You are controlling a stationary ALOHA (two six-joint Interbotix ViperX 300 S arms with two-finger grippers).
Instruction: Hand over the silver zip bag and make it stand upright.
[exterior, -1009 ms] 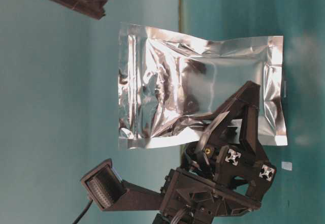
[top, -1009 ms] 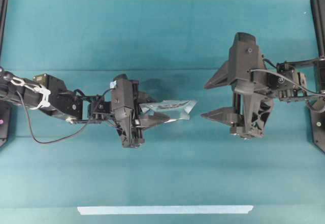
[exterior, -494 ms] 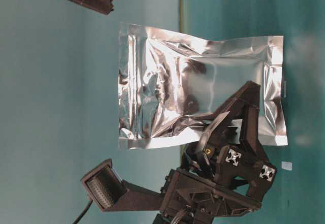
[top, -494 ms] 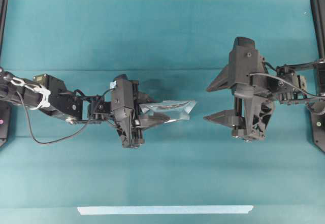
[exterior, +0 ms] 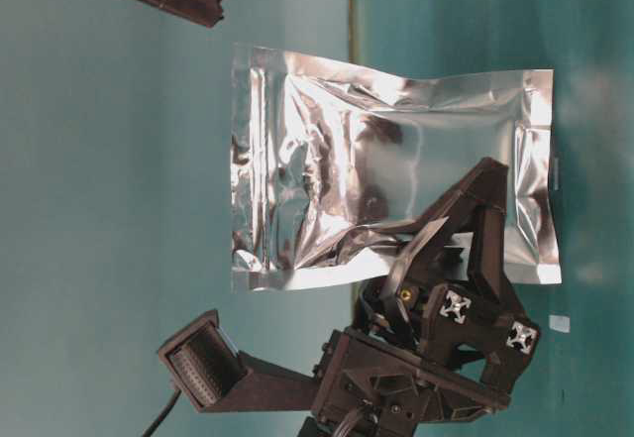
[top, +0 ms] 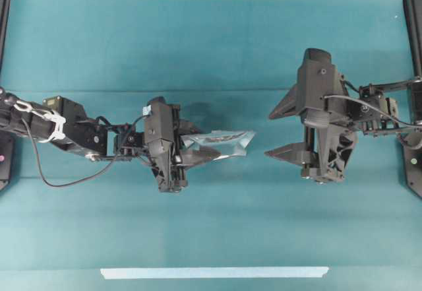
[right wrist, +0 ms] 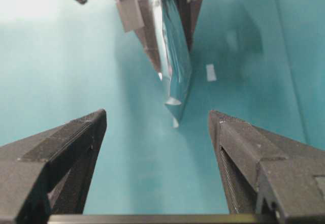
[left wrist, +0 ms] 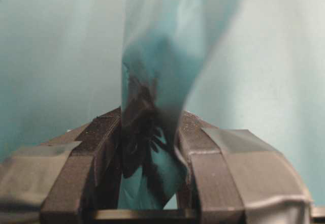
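Bag point(top: 221, 140) of crinkled silver foil stands on the teal desk point(top: 211, 47), pinched by the left pincer point(top: 186, 149). Right pincer point(top: 277, 132) gapes wide nearby, holding nothing.

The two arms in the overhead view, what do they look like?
Both are black. The left arm carries a white clip and a thin black cable looping below it. The right gripper has pointed, wedge-shaped fingers with ribbed inner faces; black cables cross its wrist.
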